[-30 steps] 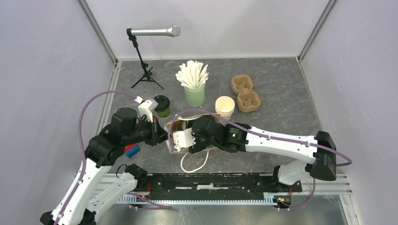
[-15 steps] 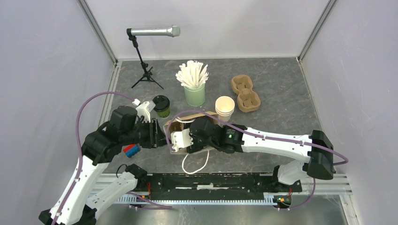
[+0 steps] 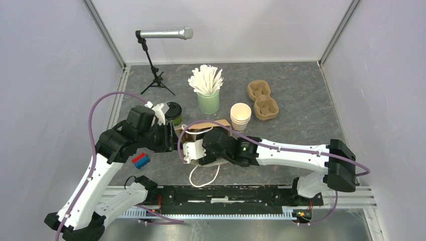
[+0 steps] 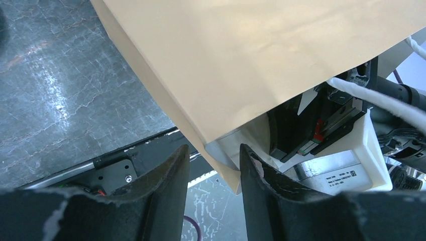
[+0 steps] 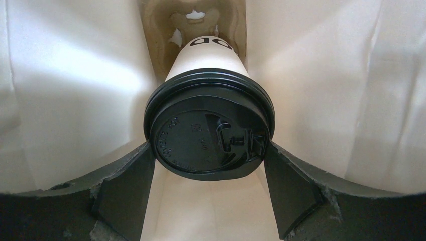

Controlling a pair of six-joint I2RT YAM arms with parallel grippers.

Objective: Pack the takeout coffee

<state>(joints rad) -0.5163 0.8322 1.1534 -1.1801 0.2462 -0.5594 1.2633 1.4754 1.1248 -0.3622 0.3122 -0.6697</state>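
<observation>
A white takeout coffee cup with dark print and a black lid hangs inside the brown paper bag. My right gripper is shut on it, both fingers pressing the lid's rim. Below the cup, a cardboard carrier lies at the bag's bottom. The olive-green coffee cup with its black lid stands on the table just left of the bag. My left gripper is at the bag's left edge. In the left wrist view my left gripper is open, with the bag's corner loose between the fingers.
A mint-green cup of white sticks stands behind the bag. A stack of lidless cream cups and a second cardboard carrier are to its right. A microphone on a tripod is at back left. A white cord handle trails toward the near edge.
My left gripper has opened and let go of the bag's edge, and that arm has shifted a little toward the bag. The right arm has hardly moved, still on the white cup.
</observation>
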